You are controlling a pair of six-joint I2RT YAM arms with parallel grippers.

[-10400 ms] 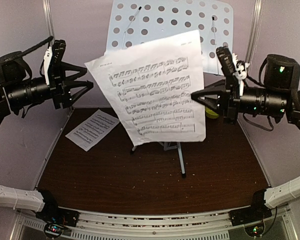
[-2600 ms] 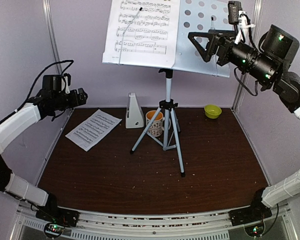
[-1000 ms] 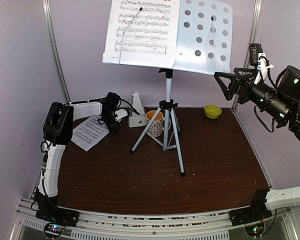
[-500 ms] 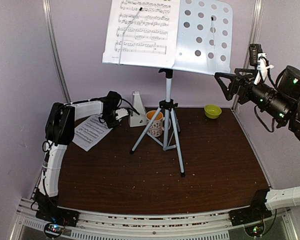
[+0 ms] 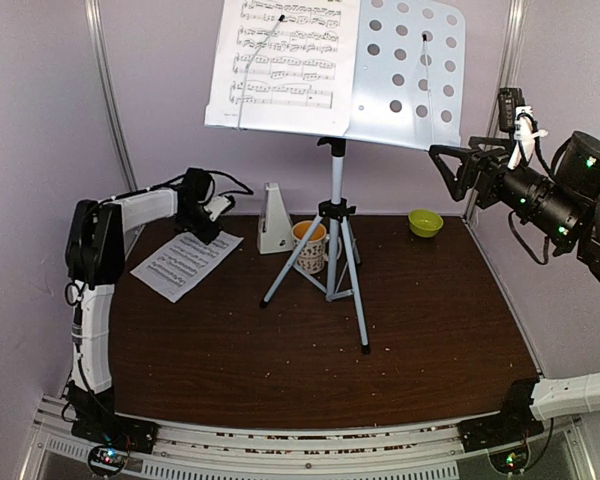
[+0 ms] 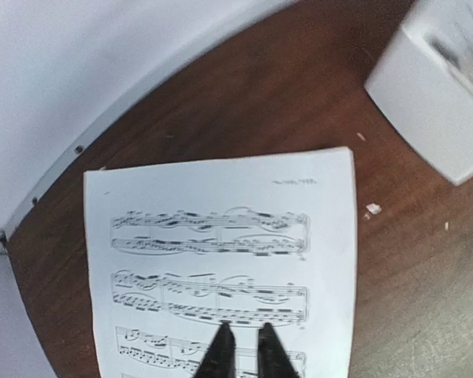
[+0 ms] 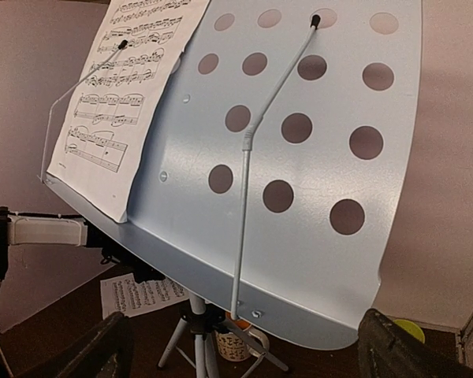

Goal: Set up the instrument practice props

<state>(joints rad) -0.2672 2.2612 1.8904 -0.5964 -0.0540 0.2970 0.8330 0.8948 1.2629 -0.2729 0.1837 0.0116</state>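
The pale perforated music stand [image 5: 405, 80] rises on its grey tripod [image 5: 335, 260] at the back of the table. One sheet-music page [image 5: 285, 60] leans on its left half, also seen in the right wrist view [image 7: 118, 87]. The other page [image 5: 185, 262] lies flat on the table at the left. My left gripper [image 5: 206, 230] hovers over that page [image 6: 221, 236]; its fingers [image 6: 221, 350] are shut with nothing between them. The white metronome [image 5: 271, 220] stands just right of it. My right gripper [image 5: 445, 170] hangs open in the air, facing the stand's bare right half [image 7: 299, 197].
A patterned mug [image 5: 308, 245] with an orange inside sits between the tripod legs. A small green bowl [image 5: 424, 222] sits at the back right. Purple walls close in the table at the back and both sides. A thin wire page holder [image 7: 248, 142] crosses the stand's right half.
My left gripper has closed and come down over the page at the left. The page still lies flat on the table. The right arm has moved sideways and its gripper has opened.
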